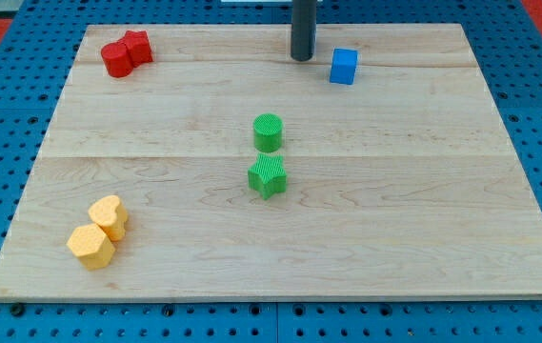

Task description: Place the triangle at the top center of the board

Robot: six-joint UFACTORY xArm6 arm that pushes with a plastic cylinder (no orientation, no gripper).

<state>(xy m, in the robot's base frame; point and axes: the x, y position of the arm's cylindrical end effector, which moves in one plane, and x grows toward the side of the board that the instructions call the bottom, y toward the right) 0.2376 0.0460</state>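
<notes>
Now my tip (301, 58) stands just left of the blue cube (344, 66).

My tip (301, 59) stands just left of the cube (344, 67).

On the worktop (423, 238) sit eight blocks: two red blocks (125, 53) at upper left, one blue cube (344, 67) at upper right, one blue triangle mostly hidden behind my arm, two green blocks (268, 154) mid-frame, and two yellow blocks (99, 232) at lower left.
</notes>
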